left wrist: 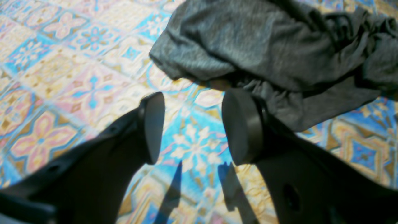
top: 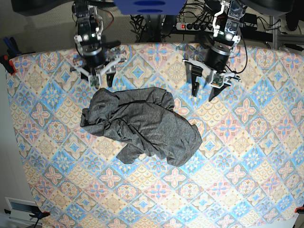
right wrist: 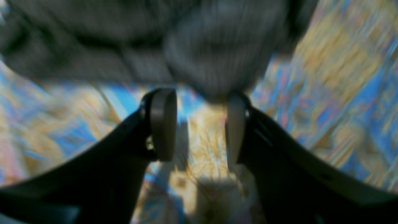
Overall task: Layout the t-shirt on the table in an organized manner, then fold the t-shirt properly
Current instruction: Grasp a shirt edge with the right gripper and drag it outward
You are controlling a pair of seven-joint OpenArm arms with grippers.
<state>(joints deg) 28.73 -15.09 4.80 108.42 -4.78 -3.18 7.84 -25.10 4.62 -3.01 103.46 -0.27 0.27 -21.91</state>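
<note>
The dark grey t-shirt [top: 142,126] lies crumpled in a heap on the patterned table [top: 247,156], left of centre. My left gripper [top: 203,95] hangs open above the table, just right of the shirt's upper right edge. In the left wrist view the left gripper [left wrist: 196,127] holds nothing, and the t-shirt [left wrist: 279,53] bunches ahead, reaching behind the right fingertip [left wrist: 242,124]. My right gripper [top: 102,84] hovers at the shirt's top left edge. The blurred right wrist view shows the right gripper [right wrist: 199,124] open and empty, with the t-shirt [right wrist: 186,46] just beyond its tips.
A power strip [top: 199,26] and cables sit behind the table's far edge. A clamp [top: 7,64] grips the left edge of the table. Patterned cloth stretches wide in front of and to the right of the shirt.
</note>
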